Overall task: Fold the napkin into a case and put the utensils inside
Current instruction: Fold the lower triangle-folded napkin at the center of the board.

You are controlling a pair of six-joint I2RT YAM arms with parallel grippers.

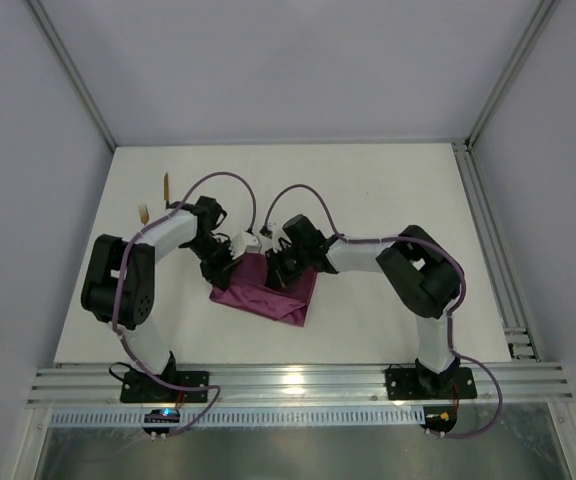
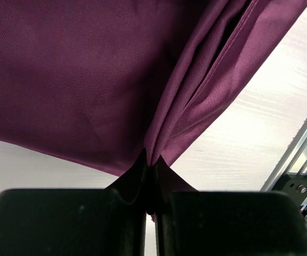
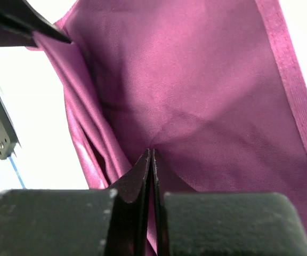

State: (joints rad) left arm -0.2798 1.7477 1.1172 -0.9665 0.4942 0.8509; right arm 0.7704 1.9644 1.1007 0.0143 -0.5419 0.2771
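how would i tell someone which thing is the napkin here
On the white table, look near the front middle, where the two arms meet. The napkin is the magenta-purple cloth there, the end of its folded flap pinched in the left arm's shut jaws, the right arm's shut jaws resting on it. It is the only soft, coloured thing; the small gold utensils lie back left.

You see a white table [image 1: 388,190] mid-frame, pale grey walls [image 1: 268,60] at the top and both sides, and aluminium rails [image 1: 318,385] across the bottom catching glare at centre.

Open table [image 1: 388,190] behind napkin [image 1: 268,295], utensils [image 1: 165,187] far left.
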